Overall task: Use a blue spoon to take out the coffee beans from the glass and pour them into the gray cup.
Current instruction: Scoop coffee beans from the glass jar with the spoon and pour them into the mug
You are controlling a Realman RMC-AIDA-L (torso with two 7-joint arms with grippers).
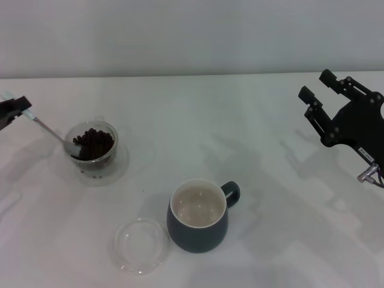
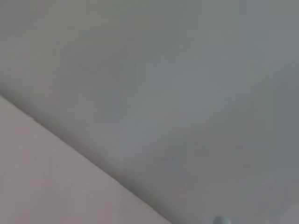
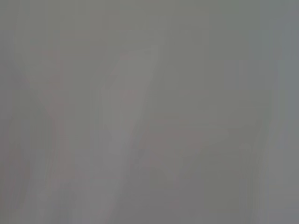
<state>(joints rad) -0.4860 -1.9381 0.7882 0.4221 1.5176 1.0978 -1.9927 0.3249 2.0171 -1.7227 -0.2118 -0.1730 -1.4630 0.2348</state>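
Observation:
In the head view my left gripper (image 1: 17,111) is at the far left edge, shut on the pale handle of the blue spoon (image 1: 47,129). The spoon's silver neck slants down and its bowl rests inside the glass (image 1: 92,144), among the coffee beans (image 1: 95,143). The glass stands on the white table at the left. The gray cup (image 1: 198,216) stands nearer the front centre, cream inside, handle to the right, with no beans visible in it. My right gripper (image 1: 317,86) is open and empty, held above the table at the far right. The wrist views show only blank grey surfaces.
A flat clear round dish (image 1: 140,245) lies on the table just left of the gray cup. The white table (image 1: 252,156) runs back to a pale wall.

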